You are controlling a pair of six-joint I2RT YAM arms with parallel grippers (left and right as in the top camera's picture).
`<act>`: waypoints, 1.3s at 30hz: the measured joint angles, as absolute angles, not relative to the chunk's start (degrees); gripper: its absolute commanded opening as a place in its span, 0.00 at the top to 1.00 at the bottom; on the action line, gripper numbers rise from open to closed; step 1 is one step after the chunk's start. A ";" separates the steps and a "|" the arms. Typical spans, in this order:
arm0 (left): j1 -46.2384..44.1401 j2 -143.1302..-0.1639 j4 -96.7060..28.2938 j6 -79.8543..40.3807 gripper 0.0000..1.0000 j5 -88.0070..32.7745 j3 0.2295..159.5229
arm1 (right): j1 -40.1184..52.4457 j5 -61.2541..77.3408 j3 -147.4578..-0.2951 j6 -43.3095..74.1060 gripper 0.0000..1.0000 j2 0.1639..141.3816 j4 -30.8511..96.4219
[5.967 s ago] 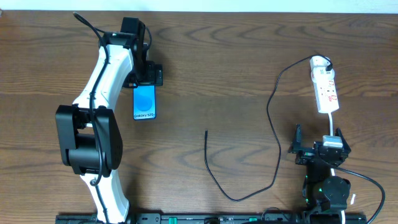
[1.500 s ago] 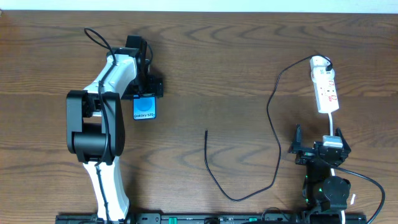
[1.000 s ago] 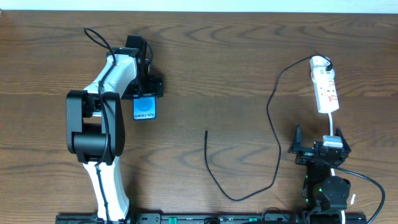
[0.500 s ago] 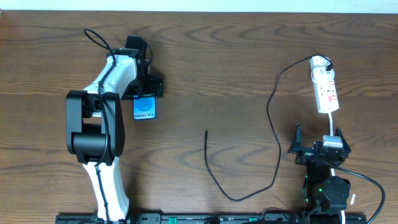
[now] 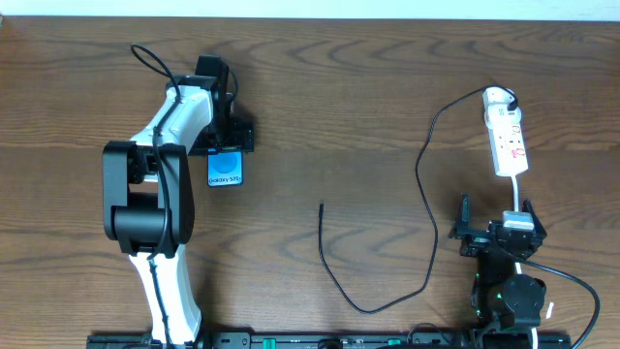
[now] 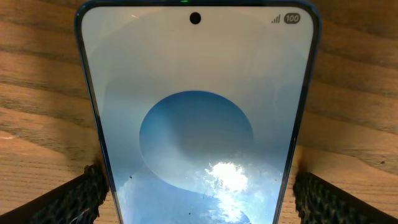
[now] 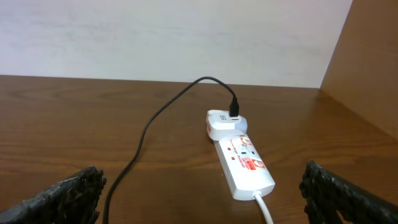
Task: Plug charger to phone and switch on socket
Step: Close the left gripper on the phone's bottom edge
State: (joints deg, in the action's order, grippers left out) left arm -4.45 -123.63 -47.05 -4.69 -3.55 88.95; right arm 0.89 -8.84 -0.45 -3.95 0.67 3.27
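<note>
Far over on the left of the wood-grain worktop (image 5: 368, 87), the phone (image 5: 225, 169) lay flat, a slim rectangle with rounded corners and a glossy blue screen. The left gripper (image 5: 225, 136) stood over its far end with jaws spread wide, one ribbed black finger (image 6: 81, 196) on each side of the glass. The fingers sat just beside the phone's dark edges, and I could not tell whether they touched. The charger (image 5: 418, 167), a long thin black cable, snaked across the middle of the worktop. Its small free tip (image 5: 322, 206) rested on bare wood, well apart from the phone. Its other end ran into a white adapter (image 5: 497, 97) at the far end of the socket (image 5: 507, 136), a smooth white bar with red markings on the right. A thick white cord (image 5: 514, 189) led from the socket's near end. The right gripper (image 5: 496, 218) sat near that cord, gaping wide and holding nothing.
</note>
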 measured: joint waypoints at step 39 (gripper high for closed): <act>-4.45 -123.63 -47.13 -4.71 0.07 -3.55 88.95 | 0.89 -8.84 -0.45 -3.95 0.01 0.67 3.27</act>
